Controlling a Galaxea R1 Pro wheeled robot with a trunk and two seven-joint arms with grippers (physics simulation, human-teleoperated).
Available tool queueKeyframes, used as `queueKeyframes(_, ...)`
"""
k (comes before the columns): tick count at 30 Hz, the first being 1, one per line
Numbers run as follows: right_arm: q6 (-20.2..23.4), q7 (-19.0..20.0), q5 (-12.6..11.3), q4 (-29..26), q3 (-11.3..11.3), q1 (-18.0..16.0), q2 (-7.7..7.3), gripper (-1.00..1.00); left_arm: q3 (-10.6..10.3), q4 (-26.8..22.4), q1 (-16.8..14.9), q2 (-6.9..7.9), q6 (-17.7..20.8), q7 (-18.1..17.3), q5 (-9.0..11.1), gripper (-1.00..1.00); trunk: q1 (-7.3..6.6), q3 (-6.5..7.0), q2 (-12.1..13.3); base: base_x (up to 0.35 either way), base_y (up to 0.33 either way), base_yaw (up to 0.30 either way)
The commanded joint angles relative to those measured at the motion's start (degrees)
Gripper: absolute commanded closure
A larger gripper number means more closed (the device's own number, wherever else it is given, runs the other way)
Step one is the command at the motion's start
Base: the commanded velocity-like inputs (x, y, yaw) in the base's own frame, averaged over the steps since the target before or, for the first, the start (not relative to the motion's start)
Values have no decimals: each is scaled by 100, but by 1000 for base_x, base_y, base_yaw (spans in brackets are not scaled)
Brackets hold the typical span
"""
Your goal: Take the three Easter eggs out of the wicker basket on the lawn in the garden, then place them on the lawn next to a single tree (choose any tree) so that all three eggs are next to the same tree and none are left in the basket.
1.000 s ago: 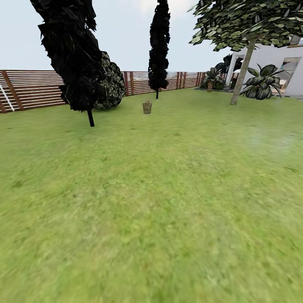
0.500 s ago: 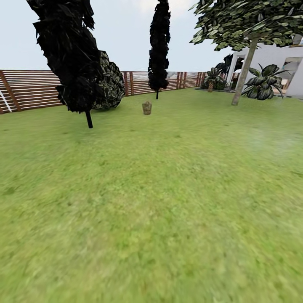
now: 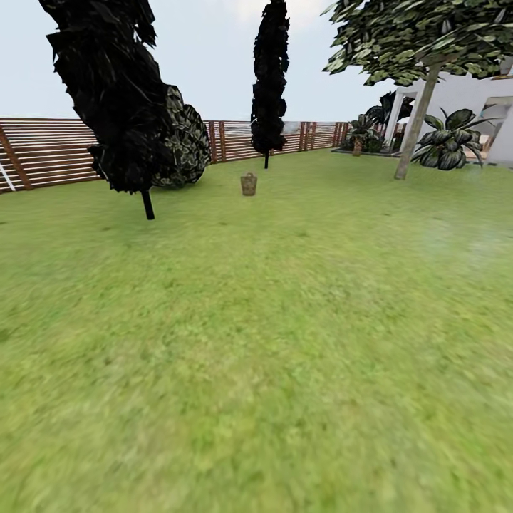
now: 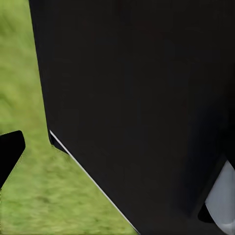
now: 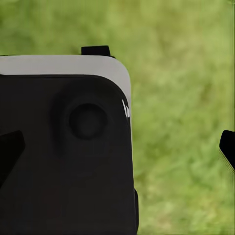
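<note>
- The lawn (image 3: 285, 342) is a wide, flat stretch of mottled green grass that runs from the near foreground back to the fence.
- The wicker basket (image 3: 249, 184) stands upright on the grass far off, near the middle of the head view; it is too small to tell what lies inside.
- A dark columnar tree (image 3: 114, 100) rises left of the basket on a thin trunk, with a rounded dark bush (image 3: 185, 142) just behind it.
- A second narrow dark tree (image 3: 269, 78) stands beyond the basket, close to the brown slatted fence (image 3: 50, 149).
- The tree (image 3: 417, 121) with a pale bare trunk and green leaves high up stands well to the right of the basket, near a white house (image 3: 470, 107) and low palms (image 3: 449, 142).
- In the left wrist view a black robot body panel (image 4: 142, 107) blocks most of the picture, with grass beside it and one dark fingertip (image 4: 10, 152) at the edge; I cannot tell whether those fingers are released or clenched.
- In the right wrist view a black and grey robot part (image 5: 68, 147) lies over blurred grass, with dark fingertips (image 5: 227, 147) at both edges; their state cannot be told either.
</note>
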Motion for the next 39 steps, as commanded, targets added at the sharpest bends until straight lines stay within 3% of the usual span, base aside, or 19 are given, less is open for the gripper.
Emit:
queueKeyframes(1,-24,-4,2,5,-28,-3,0,-100,2,-10,2,-1,-2,-2,18,-100,4,-4,-2,341,0,0)
queueKeyframes(39,-24,-4,1,5,-28,-3,0,-100,2,-13,5,-1,-10,-2,18,-100,4,-4,-2,339,0,0)
